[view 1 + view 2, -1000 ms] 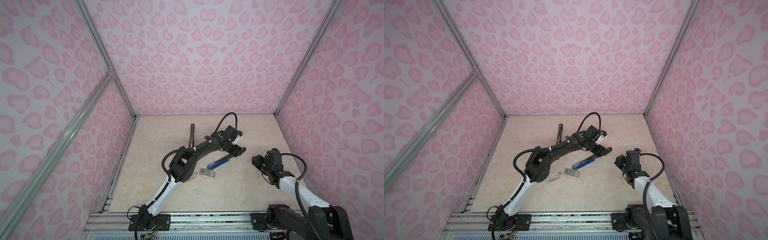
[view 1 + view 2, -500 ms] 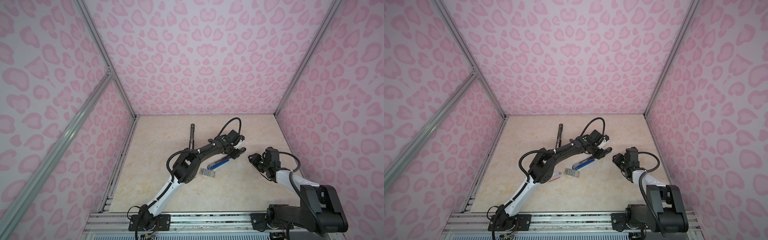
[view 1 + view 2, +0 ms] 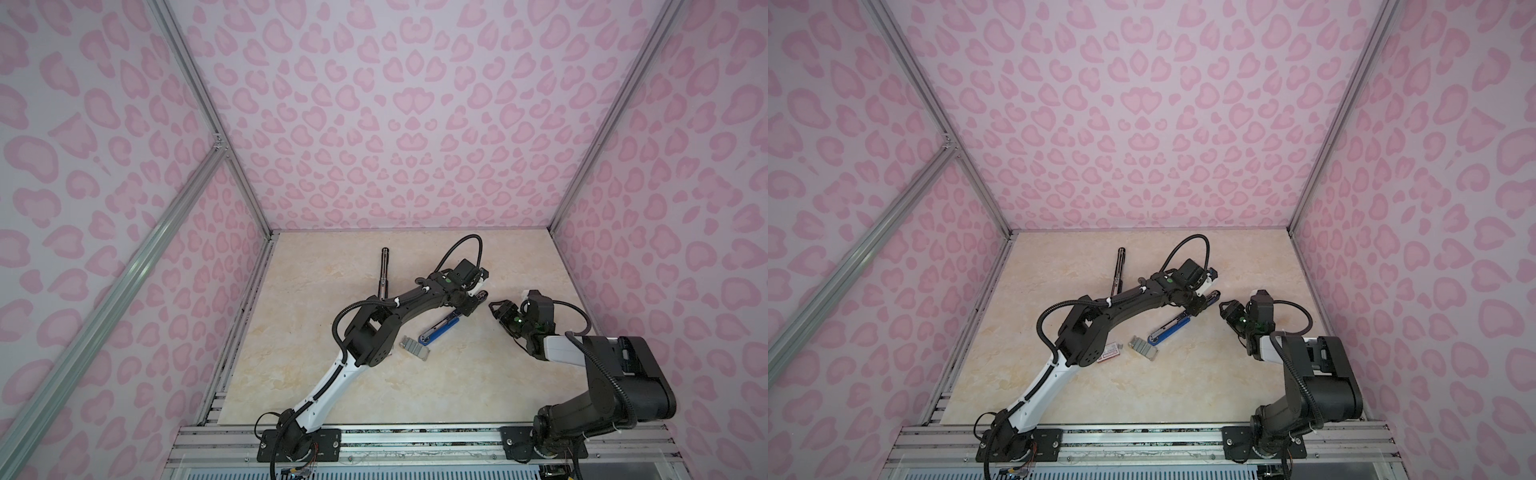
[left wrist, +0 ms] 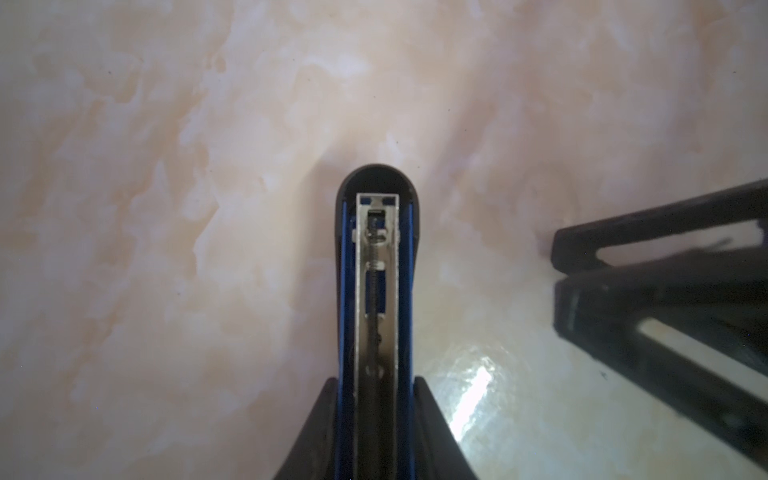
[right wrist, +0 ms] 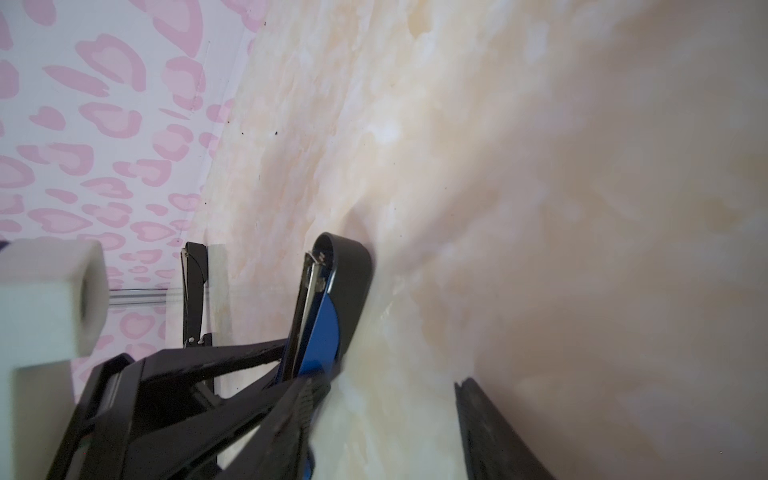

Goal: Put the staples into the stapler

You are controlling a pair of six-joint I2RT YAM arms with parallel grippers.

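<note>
The blue-and-black stapler [image 3: 440, 328] [image 3: 1169, 330] lies slanted on the marble table, opened. Its bare metal channel and spring show in the left wrist view [image 4: 376, 249], with nothing in the channel. My left gripper [image 3: 467, 309] [image 4: 376, 386] is shut on the stapler's sides at its far end. The staples [image 3: 414, 348] [image 3: 1144, 348], a small grey block, lie on the table just in front of the stapler's near tip. My right gripper [image 3: 496, 309] [image 5: 395, 424] stands open to the right of the stapler [image 5: 328, 307]. One finger is close beside the blue side, and nothing is between the fingers.
A small white box with a red label [image 3: 1109, 354] lies left of the staples, beside the left arm's elbow. A long black object [image 3: 384, 270] lies toward the back left. Pink patterned walls enclose the table [image 3: 415, 395] on three sides.
The left gripper has come down round the stapler's far end and closed on it. The right gripper has moved left, closer to that end. The staples have turned a little; the box has not moved.
</note>
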